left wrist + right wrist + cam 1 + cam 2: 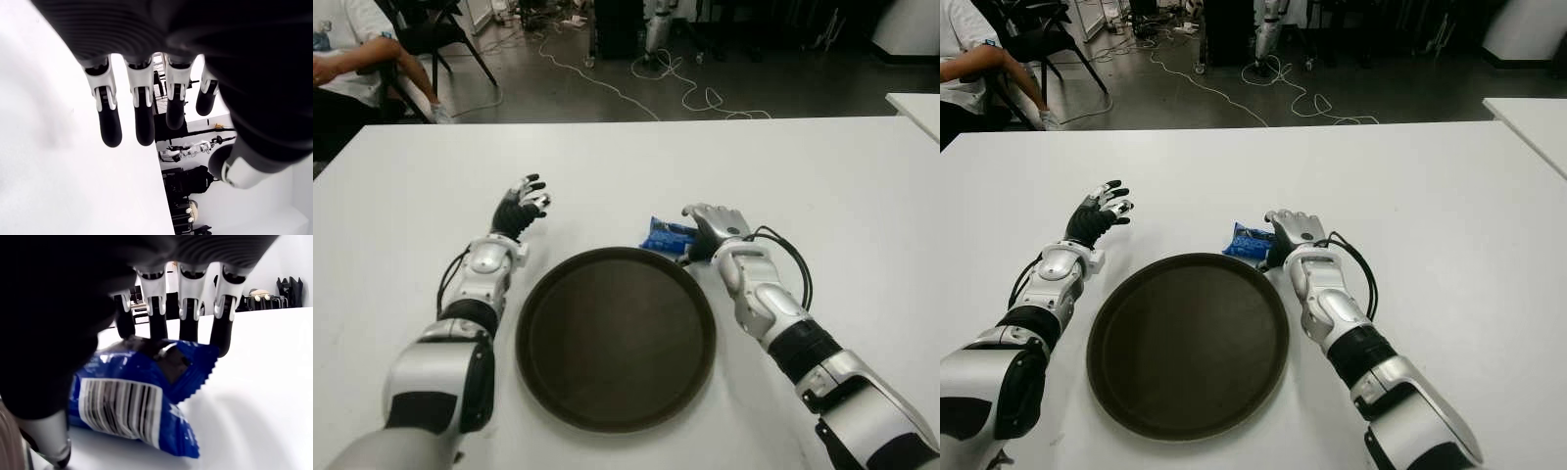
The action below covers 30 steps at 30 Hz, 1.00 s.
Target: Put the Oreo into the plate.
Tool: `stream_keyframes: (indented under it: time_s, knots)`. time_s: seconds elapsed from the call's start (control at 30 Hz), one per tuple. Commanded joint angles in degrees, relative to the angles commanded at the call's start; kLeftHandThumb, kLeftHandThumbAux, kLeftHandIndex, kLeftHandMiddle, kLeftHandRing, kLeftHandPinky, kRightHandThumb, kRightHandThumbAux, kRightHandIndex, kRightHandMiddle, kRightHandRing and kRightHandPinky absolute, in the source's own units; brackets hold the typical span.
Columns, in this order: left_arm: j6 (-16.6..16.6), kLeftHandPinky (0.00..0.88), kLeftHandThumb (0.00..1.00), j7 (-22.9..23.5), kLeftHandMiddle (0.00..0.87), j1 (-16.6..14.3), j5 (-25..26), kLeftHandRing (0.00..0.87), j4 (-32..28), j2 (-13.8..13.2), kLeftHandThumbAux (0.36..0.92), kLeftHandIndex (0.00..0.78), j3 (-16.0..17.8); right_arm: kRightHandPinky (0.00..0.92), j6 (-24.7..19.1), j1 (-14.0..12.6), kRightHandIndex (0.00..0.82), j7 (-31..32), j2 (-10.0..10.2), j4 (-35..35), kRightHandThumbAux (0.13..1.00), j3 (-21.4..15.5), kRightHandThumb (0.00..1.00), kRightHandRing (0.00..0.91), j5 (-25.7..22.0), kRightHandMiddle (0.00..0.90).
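The Oreo is a blue packet (664,235) lying on the white table just beyond the far right rim of the round dark brown plate (570,392). My right hand (703,227) is over the packet's right end. In the right wrist view its fingers (188,318) reach, barely bent, over the far side of the Oreo packet (132,401), and the thumb (49,445) stands on the near side. The packet stays flat on the table. My left hand (524,204) shows beyond the plate's left side, fingers spread and holding nothing.
The white table (822,166) stretches wide around the plate. A person sits on a chair (352,59) past the far left corner. Cables (685,93) lie on the floor behind. Another white table's corner (918,106) shows at the far right.
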<state>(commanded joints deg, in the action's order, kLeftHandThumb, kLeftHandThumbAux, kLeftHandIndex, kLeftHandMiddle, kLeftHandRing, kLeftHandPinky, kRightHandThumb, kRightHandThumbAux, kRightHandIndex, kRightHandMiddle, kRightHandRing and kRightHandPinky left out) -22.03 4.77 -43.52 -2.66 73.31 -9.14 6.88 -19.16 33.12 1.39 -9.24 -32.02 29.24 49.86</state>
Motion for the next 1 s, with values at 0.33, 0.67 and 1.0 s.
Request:
stream_keyframes:
  time_s: [0.33, 0.67, 1.0]
  knots:
    - [-0.07, 0.254, 0.239, 0.50, 0.149, 0.04, 0.06, 0.191, -0.04, -0.07, 0.650, 0.055, -0.01, 0.325, 0.68, 0.35, 0.200, -0.53, 0.06, -1.23, 0.716, 0.13, 0.000, 0.271, -0.44, 0.226]
    - [0.50, 0.260, 0.224, 0.32, 0.156, 0.00, 0.40, 0.199, -0.04, 0.10, 0.649, 0.061, 0.39, 0.332, 1.19, 0.42, 0.214, -1.93, 0.43, -2.22, 0.722, -0.11, 0.000, 0.279, -1.49, 0.239]
    - [0.39, 0.242, 0.214, 0.36, 0.150, -0.01, 0.22, 0.188, -0.04, 0.10, 0.648, 0.062, 0.25, 0.337, 2.06, 0.53, 0.242, -3.19, 0.47, -3.07, 0.740, -0.14, 0.000, 0.289, -2.12, 0.253]
